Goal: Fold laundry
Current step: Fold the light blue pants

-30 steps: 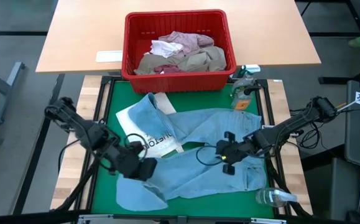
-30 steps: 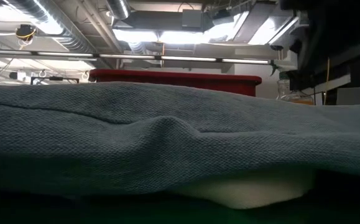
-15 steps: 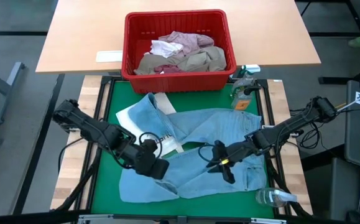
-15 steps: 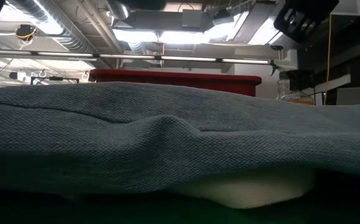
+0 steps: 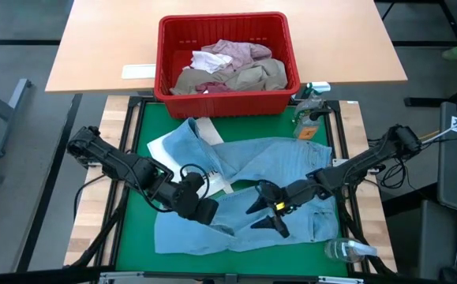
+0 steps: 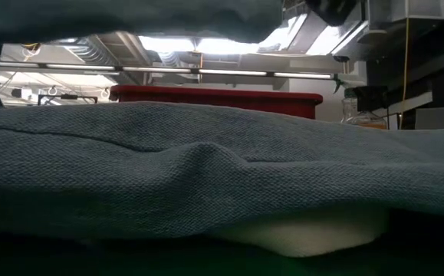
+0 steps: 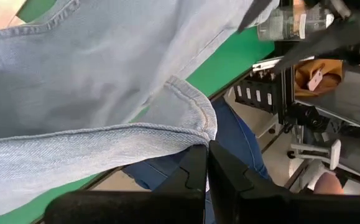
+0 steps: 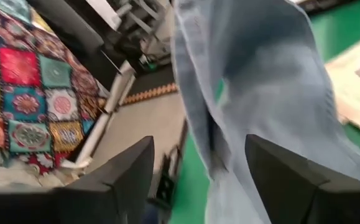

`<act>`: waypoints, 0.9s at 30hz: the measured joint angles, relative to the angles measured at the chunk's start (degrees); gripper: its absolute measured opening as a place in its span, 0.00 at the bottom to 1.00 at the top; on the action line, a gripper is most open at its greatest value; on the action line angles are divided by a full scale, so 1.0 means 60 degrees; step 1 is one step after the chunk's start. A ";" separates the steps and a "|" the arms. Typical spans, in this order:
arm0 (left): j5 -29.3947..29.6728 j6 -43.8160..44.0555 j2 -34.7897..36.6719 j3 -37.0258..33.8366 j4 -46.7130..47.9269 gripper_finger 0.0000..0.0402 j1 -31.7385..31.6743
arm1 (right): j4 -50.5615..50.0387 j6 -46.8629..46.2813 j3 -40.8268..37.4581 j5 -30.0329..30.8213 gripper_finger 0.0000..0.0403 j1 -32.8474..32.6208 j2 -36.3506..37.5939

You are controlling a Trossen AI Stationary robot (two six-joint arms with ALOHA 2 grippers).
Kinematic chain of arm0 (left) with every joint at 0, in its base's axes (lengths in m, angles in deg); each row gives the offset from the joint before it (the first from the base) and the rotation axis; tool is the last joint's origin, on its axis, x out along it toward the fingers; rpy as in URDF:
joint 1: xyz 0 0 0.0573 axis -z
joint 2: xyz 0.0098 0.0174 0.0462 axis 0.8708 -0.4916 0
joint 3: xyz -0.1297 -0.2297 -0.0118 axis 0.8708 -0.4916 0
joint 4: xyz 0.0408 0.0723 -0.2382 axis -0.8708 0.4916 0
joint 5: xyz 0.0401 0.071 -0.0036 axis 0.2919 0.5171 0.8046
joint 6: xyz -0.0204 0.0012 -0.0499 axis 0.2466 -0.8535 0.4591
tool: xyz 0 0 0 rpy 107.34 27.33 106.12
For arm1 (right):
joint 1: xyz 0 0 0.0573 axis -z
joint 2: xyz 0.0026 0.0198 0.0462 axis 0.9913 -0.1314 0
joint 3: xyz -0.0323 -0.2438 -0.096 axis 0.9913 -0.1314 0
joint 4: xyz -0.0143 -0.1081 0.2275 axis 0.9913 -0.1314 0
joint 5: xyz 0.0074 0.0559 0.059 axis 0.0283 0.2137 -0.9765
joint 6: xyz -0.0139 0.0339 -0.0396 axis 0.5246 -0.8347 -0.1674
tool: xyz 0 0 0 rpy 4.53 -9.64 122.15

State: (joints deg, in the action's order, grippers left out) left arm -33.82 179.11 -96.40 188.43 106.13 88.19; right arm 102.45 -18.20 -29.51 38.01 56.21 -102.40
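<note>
High view gave me the whole bench: one green mat (image 5: 137, 158) with the light blue denim jeans (image 5: 275, 162) spread across most of it, legs apart and rumpled, soft twill with stitched hems. One red plastic basket (image 5: 169, 47) sat beyond the mat on the tan tabletop, ribbed walls, piled with the rest of the laundry: I counted a pink-mauve piece (image 5: 240, 52), a white piece (image 5: 211, 61) and a khaki piece (image 5: 256, 76). A white printed sheet (image 5: 200, 181) lay flat, partly under the denim. Two clear bottles: a spray bottle (image 5: 311, 95) by the basket corner, another bottle (image 5: 346, 251) on its side at the mat's near right edge. Two arms. My left gripper (image 5: 204, 211) was clenched on the jeans' hem near mat centre, the left wrist view showing the fingers (image 7: 192, 168) pinched together on the folded seam. My right gripper (image 5: 266, 213) was spread wide, released, just above the denim right beside it.
</note>
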 joint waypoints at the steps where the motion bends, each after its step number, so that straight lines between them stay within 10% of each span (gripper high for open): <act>1: 0.0005 0.0000 0.0000 0.0000 -0.0001 0.00 0.0000 | 0.0300 0.0173 0.0000 0.0023 0.64 0.0003 -0.0145; 27: 0.0250 -0.0018 0.0000 0.0000 -0.0005 0.00 -0.0025 | 0.4201 0.1175 0.0000 0.0013 0.64 -0.0011 -0.3057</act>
State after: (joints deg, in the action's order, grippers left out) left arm -32.31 179.01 -96.40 188.43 106.10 88.04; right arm 127.66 -11.15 -29.51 38.09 56.14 -120.74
